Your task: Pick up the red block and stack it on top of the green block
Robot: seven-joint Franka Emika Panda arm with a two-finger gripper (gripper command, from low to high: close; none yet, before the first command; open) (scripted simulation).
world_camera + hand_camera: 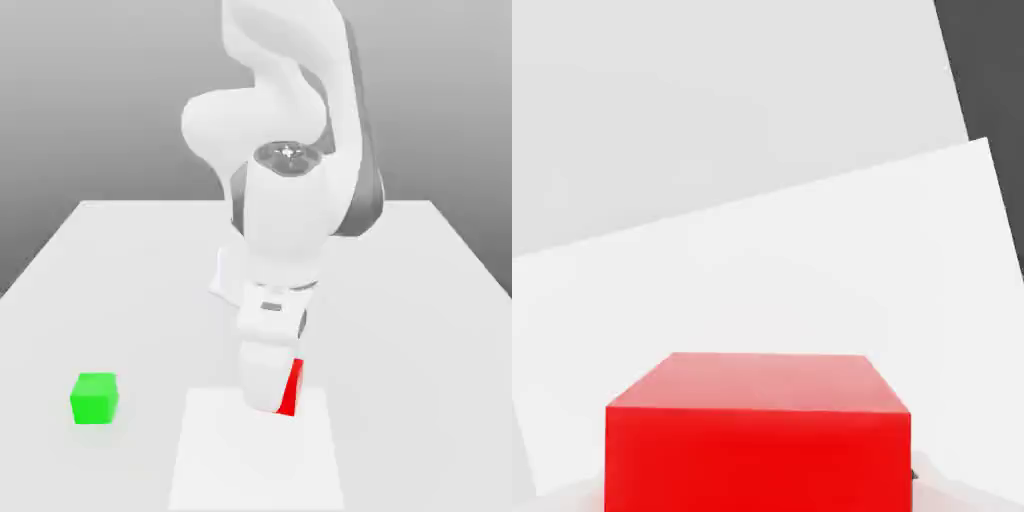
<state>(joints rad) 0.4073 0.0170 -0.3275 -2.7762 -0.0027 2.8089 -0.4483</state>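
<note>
A: Where is the red block [292, 389] placed, and how is the gripper [272, 395] set?

B: The red block is seen low in the exterior frame, a little right of centre, at the tip of the gripper. The jaws are drawn in tight on it; a sliver of red is left showing beside the white finger. In the hand view the red block [757, 435] is found close under the camera, bottom centre.

A: On which relation is the coming move judged to turn?

B: The green block [95, 397] is set well apart toward the lower left of the exterior frame, at about the same height in the picture as the held cube. A carry toward the exterior view's left is judged to be needed. No long axis is offered, both being cubes.

A: And the counts?

B: One red block, one green block, one gripper and one pale sheet [210, 460] on the table [120, 260] are counted.
</note>
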